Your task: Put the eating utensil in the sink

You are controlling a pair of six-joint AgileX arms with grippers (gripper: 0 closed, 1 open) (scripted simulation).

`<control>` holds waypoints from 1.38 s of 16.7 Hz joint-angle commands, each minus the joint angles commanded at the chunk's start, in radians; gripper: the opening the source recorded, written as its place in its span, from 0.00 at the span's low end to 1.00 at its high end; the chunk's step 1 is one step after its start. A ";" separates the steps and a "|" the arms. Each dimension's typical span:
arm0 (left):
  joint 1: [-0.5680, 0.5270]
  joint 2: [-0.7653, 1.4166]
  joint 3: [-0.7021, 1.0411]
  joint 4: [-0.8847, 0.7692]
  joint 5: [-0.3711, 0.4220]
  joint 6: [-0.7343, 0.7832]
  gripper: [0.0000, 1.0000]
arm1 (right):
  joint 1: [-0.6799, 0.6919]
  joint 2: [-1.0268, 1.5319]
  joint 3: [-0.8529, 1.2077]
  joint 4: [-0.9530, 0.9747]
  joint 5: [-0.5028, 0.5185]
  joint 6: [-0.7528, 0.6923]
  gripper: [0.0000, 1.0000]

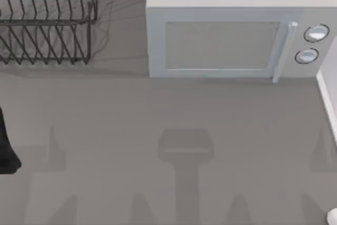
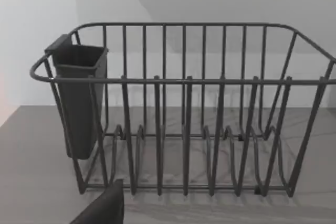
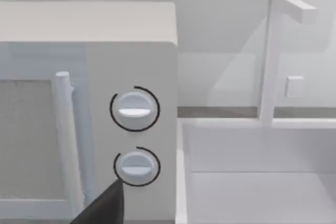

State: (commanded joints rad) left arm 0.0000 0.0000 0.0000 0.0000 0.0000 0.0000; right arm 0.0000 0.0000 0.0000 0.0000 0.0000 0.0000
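Rack [image 1: 47, 19]: 10 o'clock, wire, cup [image 2: 79, 98] hung on it.
Microwave [image 1: 231, 30]: 1 o'clock.
Sink [image 3: 252, 182]: beside microwave.
Left arm [image 1: 6, 146]: 9 o'clock edge.
Grip, both arms: cannot tell.

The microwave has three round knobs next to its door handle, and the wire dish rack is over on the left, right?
Almost. The microwave has two round knobs, not three, one above the other beside the door handle. The top view and right wrist view both show that. The wire dish rack is on the left.

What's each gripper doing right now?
Left gripper: facing the dish rack, cannot be told.
Right gripper: facing the microwave, by the sink, cannot be told.
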 joint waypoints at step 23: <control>0.000 0.000 0.000 0.000 0.000 0.000 1.00 | -0.172 1.104 0.654 -0.923 0.008 -1.643 1.00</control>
State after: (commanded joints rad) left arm 0.0000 0.0000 0.0000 0.0000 0.0000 0.0000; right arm -0.1723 1.1040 0.6540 -0.9230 0.0084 -1.6429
